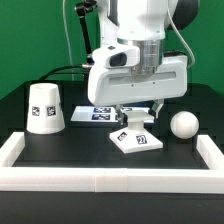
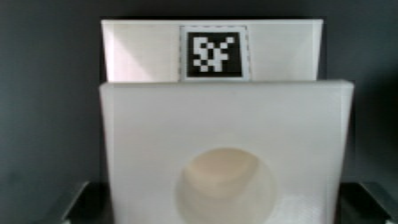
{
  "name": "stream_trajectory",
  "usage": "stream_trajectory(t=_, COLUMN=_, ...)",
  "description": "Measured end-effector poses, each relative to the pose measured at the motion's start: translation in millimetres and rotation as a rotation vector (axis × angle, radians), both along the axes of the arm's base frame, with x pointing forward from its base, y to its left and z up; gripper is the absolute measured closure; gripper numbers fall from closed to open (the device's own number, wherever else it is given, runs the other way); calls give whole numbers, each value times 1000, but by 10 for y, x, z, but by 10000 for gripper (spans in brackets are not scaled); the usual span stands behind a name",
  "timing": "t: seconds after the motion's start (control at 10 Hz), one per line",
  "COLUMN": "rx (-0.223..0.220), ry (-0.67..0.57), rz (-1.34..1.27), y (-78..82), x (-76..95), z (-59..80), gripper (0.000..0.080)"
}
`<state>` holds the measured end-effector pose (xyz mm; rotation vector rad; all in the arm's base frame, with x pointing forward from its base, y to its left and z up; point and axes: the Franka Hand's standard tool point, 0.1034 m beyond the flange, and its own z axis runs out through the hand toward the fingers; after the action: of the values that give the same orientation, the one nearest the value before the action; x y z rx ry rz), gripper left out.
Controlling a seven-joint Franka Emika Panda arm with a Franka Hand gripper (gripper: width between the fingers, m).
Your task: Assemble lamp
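Centrally, item one: the gripper (image 1: 137, 121), pointed straight down from the white arm and standing low over the lamp base (image 1: 138, 141).

- Base: white, a square foot with a neck and a plate on top, lying on the black table (image 1: 80, 145) near its front edge, turned a little off square to that edge. Two black-and-white tags (image 1: 141, 139) showed on its top face. In the wrist view the base (image 2: 222, 120) filled most of the picture, with an oval socket (image 2: 228, 182) in the near part and a tag (image 2: 214, 52) on the far part.
- Fingers (image 2: 80, 203): dark tips showed at both outer sides of the base, so the jaws straddled it. They pressed on it.
- Shade (image 1: 45, 108): tapered cup, mouth down, tagged, at the exterior view's left, well apart from the base.
- Bulb (image 1: 183, 124): ball-topped, at the exterior view's right, near the base but not touching it.
- Marker board (image 1: 104, 113): flat on the table behind the base, partly hidden by the gripper.
- White wall (image 1: 110, 175): ran along the table's front and sides.
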<state>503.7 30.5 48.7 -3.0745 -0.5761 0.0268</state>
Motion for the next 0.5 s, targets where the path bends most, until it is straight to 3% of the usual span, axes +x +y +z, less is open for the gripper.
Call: stream_trajectory(t=0.5, rx=14, ry=-67, rz=8, y=91, x=581, z=12, gripper=263)
